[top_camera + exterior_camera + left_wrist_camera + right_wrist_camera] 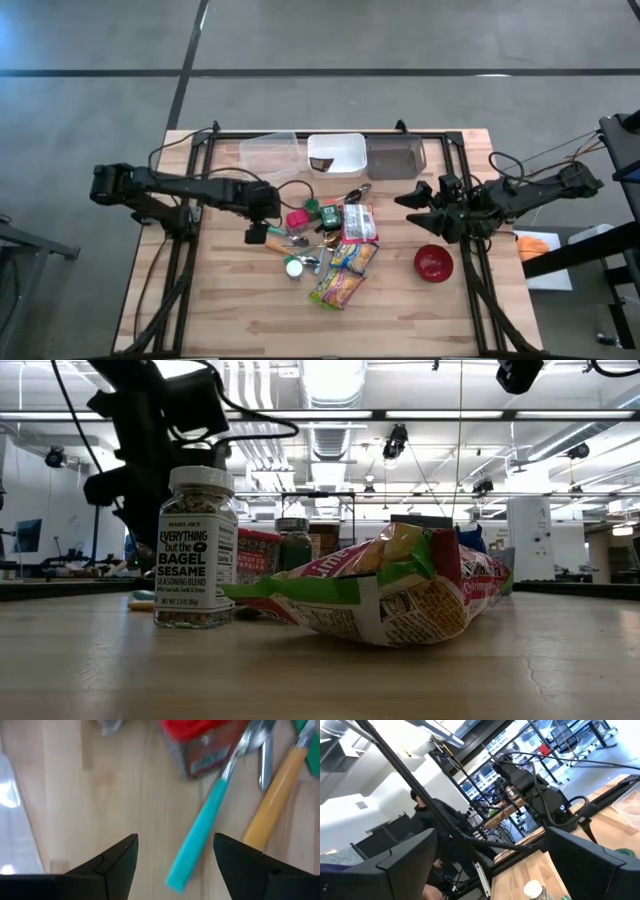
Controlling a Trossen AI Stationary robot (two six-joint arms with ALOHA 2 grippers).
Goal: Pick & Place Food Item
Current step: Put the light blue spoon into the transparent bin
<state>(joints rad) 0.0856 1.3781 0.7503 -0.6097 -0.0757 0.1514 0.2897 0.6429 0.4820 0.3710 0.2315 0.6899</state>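
We saw the snack bags (345, 270) lying mid-bench among jars and cutlery. The left hand (256, 234), fingers spread and grasping nothing, hung over a teal-handled utensil (197, 836). The right hand (412, 201) waited released beside a red bowl (433, 263).

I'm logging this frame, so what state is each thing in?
left gripper: fingers open, empty, above the teal-handled utensil
right gripper: fingers open, empty, beside the table's right edge
seasoning jar: upright, lid on
snack bag: lying flat, sealed
red bowl: upright
clear bin: empty
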